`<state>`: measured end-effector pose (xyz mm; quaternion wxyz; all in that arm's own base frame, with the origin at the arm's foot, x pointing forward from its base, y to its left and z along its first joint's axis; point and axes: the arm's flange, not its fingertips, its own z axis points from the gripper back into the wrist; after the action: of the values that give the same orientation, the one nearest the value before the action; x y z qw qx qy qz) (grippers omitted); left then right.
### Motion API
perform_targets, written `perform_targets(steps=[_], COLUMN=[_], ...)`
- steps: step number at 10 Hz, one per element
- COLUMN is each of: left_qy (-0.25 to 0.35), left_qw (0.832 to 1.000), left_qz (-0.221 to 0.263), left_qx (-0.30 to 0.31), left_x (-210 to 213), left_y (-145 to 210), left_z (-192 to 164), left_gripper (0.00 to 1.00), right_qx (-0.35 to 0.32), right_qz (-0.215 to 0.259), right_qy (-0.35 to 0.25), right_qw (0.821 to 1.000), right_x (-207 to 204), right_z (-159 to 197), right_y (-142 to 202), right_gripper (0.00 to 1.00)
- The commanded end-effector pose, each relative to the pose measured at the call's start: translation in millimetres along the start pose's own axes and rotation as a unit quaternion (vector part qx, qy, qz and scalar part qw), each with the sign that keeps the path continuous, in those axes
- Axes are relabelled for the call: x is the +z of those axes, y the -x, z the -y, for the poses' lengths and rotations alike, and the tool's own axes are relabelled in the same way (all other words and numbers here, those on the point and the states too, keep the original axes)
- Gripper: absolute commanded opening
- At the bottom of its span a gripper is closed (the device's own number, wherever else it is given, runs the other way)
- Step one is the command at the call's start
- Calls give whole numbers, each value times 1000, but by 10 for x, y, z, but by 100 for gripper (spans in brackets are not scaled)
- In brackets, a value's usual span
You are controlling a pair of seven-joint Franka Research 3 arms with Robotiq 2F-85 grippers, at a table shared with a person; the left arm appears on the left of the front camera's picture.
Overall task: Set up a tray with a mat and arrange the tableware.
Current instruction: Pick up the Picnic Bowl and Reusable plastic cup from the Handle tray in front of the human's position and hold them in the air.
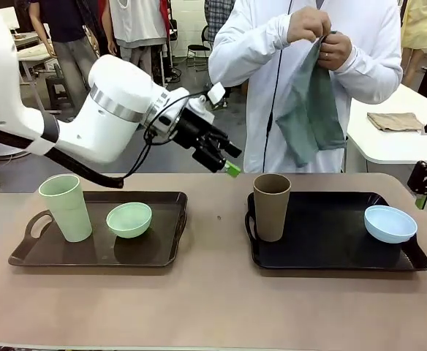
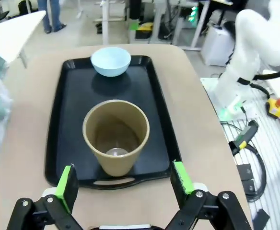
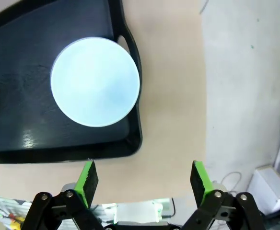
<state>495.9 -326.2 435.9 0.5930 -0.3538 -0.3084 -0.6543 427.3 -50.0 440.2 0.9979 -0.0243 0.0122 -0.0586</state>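
**Grey-green cloth held up by person; tableware split over two trays**

Grey-green cloth (image 1: 312,110) is gripped at chest height by the person at the far side, one hand (image 1: 308,24) above the other (image 1: 335,51); it hangs clear of the worktop (image 1: 213,300).

Brown tray (image 1: 96,252) is set on the robot's left. The pale green cup (image 1: 66,208) is stood upright on it, with the mint green bowl (image 1: 129,219) just beside the cup.

Black tray (image 1: 323,234) is set on the right. The brown cup (image 1: 271,206) is stood upright at its left end, and the light blue bowl (image 1: 390,223) is placed at the opposite end, well apart.

Left pincer (image 1: 227,159) is held in the air between the trays, released, nothing between the pads; the brown cup is seen below it in the wrist view.

Right pincer (image 3: 144,181) is released too, held off the tray's end near the light blue bowl.
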Motion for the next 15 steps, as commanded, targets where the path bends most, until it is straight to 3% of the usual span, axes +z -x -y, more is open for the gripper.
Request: perform_targets(steps=[1, 2, 3, 4, 5, 7, 9, 15], left_qy=[20, 28, 15, 15, 31, -1, -12, -11], left_qw=[999, 999, 1000, 1000, 999, 999, 999, 1000], left_qz=[4, -9, -1, -1, -6, -28, -42, -22], left_qx=[-35, -43, -8, -8, -17, -28, -11, -5], left_x=[-272, -478, -146, -146, -389, -419, -651, -959], left_y=[126, 210, 136, 136, 259, 182, 385, 602], left_z=[-36, 2, -12, -12, 11, -10, -131, -261], left_gripper=[100, 100, 100, 100, 100, 100, 100, 100], right_qx=[8, 6, 1, 1, 0, 14, 31, 32], right_qz=[20, 29, 7, 7, 14, -11, -15, 34], right_qy=[-38, -46, -14, -14, -25, -21, -39, -51], right_qw=[999, 999, 1000, 1000, 1000, 1000, 999, 998], right_x=[-80, -127, -51, -51, -85, -332, -525, -672], right_z=[-27, -35, 11, 11, -2, -81, -151, -55], right_y=[-101, -103, -53, -53, -94, -302, -393, -535], right_gripper=[100, 100, 100, 100, 100, 100, 100, 100])
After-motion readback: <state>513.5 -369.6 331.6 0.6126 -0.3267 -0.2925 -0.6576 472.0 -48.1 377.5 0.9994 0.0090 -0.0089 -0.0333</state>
